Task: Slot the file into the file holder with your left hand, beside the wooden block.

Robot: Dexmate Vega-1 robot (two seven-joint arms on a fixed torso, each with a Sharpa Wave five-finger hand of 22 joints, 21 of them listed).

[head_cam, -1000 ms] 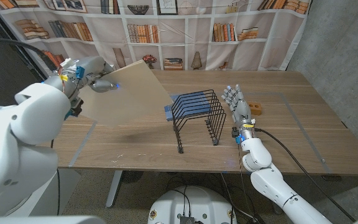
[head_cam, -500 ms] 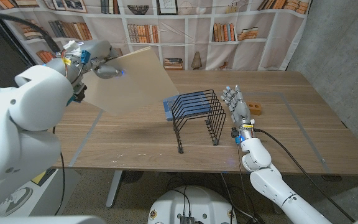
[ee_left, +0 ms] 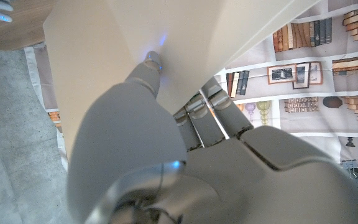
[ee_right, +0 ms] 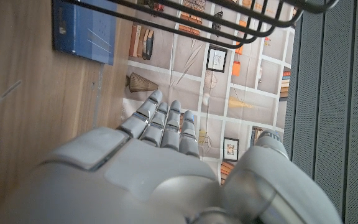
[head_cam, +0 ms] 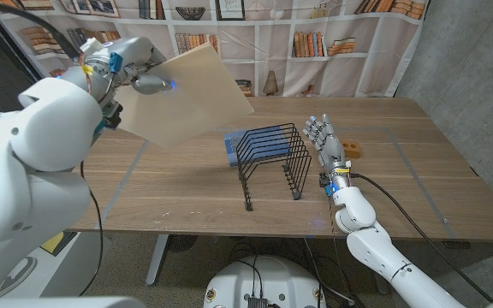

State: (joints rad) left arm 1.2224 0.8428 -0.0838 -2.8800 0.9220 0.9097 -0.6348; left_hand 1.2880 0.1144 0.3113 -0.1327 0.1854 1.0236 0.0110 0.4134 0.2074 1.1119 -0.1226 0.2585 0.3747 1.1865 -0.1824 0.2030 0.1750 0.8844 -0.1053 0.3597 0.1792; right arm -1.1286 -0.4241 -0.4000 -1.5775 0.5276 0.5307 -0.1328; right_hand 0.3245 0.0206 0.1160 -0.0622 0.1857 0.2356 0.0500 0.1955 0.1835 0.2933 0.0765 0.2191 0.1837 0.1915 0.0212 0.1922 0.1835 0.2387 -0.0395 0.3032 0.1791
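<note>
Left hand (head_cam: 135, 73) holds file (head_cam: 187, 94) aloft, tilted.

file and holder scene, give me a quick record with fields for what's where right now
file: tan file, raised above the table's left part, tilted
left hand: left hand grips the file
file holder: black wire file holder, standing mid-table
blue object: blue object, flat behind the holder
wooden block: wooden block, right of the holder
right hand: right hand, fingers apart, holding nothing, between holder and block
table: wooden table

A plain beige file (head_cam: 191, 94) sits in the white left hand (head_cam: 135, 73). Near the grey-white right hand (head_cam: 325, 141): black wire holder (head_cam: 272, 158), blue book (head_cam: 234, 147), orange-brown block (head_cam: 352, 149).
</note>
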